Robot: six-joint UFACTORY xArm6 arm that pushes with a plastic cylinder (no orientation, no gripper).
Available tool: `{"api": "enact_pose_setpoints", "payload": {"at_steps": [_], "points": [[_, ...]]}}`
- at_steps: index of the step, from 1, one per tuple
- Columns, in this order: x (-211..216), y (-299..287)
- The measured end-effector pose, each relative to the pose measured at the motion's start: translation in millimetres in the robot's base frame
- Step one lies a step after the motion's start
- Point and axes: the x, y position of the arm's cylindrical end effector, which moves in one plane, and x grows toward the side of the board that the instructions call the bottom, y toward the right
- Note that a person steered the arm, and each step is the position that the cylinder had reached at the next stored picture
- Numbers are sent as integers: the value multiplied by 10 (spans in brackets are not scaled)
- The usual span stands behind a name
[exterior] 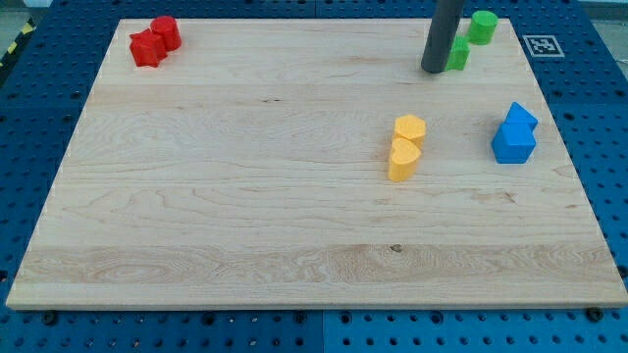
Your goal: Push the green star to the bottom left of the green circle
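Progress looks close to complete, judging by how the two green pieces lie on the pale wooden board (245,196). The green circle, a short green cylinder (482,26), stands near the view's top right corner, and the green star, a smaller green block (458,54) whose outline is partly hidden by the rod, sits just below it and toward the view's left, near it but with a small gap between them as far as I can make out. That is already roughly the bottom-left spot the task asks for, so what remains is at most a small nudge to settle the placement. My tip (433,71) rests on the board against the star's left side, apparently touching it; there is no gripper here, only the straight dark rod, so nothing is held or clasped. The other blocks lie well apart from this corner: a red cylinder (165,31) and a red star-like block (146,50) touching at the top left, two yellow rounded blocks (409,129) (403,162) stacked in a line right of centre, and two blue angular blocks (520,119) (513,145) together near the right edge.
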Motion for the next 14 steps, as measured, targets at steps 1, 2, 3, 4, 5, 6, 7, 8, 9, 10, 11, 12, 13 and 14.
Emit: {"api": "enact_pose_setpoints", "payload": {"at_steps": [1, 2, 3, 4, 5, 6, 7, 8, 9, 10, 11, 12, 13, 14], "points": [[7, 0], [29, 0], [31, 0], [22, 0], [-167, 50], [-83, 191], [247, 201], [196, 397], [24, 473], [-90, 473], [-196, 472], [-191, 384], [-228, 181], [-264, 448]]}}
